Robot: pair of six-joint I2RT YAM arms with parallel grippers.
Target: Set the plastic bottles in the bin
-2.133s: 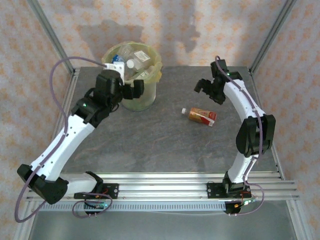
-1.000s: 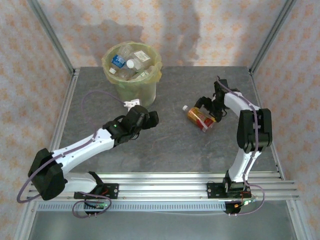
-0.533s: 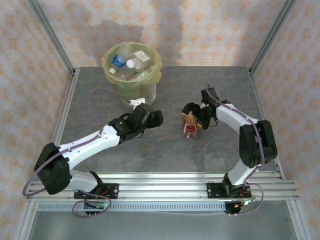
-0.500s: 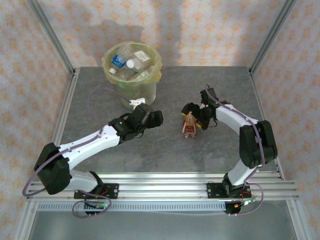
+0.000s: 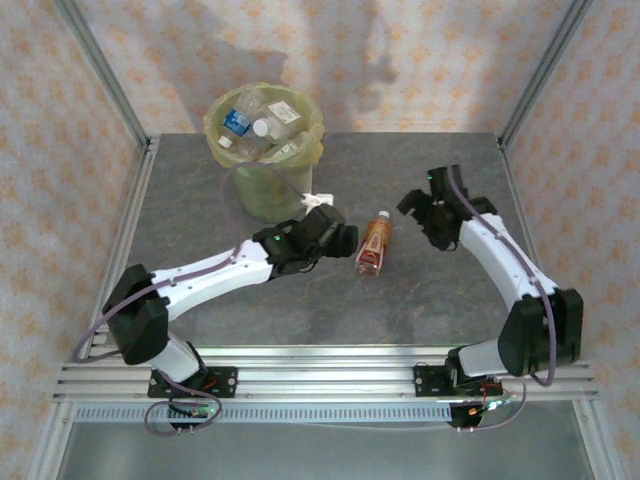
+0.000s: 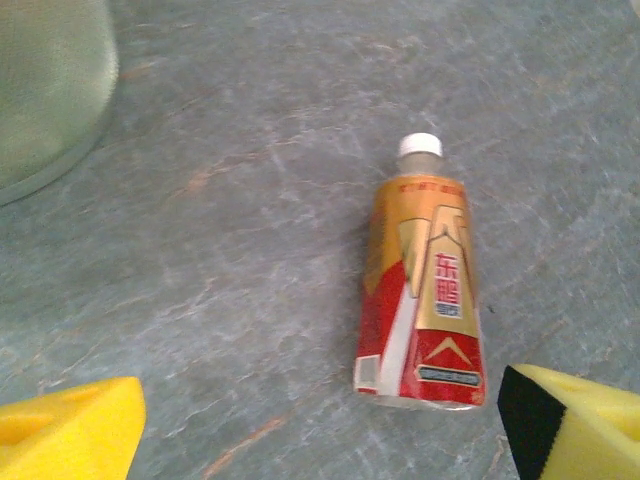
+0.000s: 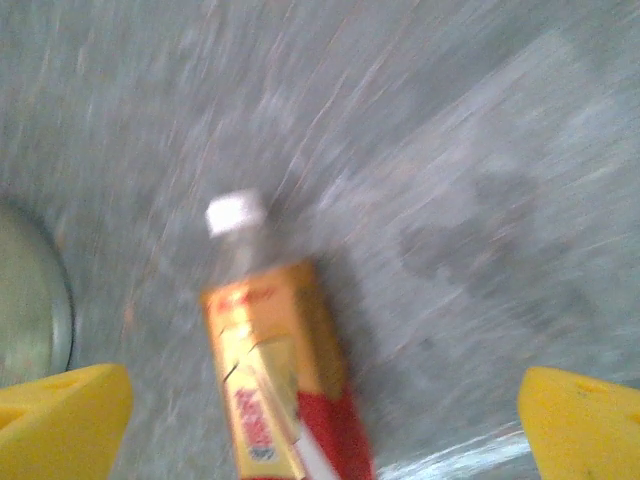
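One plastic bottle [image 5: 372,246] with a gold and red label and a white cap lies flat on the grey table, cap pointing away. My left gripper [image 5: 342,240] stands open just left of it. In the left wrist view the bottle [image 6: 421,290] lies ahead and right of centre, its base near the right yellow fingertip [image 6: 575,422], with nothing touching it. My right gripper [image 5: 421,214] is open, off to the bottle's right. The right wrist view is blurred, with the bottle [image 7: 272,372] ahead between the fingers. The bin [image 5: 313,131], lined in yellow-green, holds several plastic bottles [image 5: 252,122].
The bin's green wall [image 6: 50,90] shows at the left wrist view's top left, and its edge [image 7: 28,300] at the right wrist view's left. Metal frame posts [image 5: 100,70] rise at the table's back corners. A rail [image 5: 330,362] runs along the near edge.
The right gripper pushed the bottle leftward and turned it cap-away, then drew back to the right. The left arm swung from the bin over to the bottle's left side.
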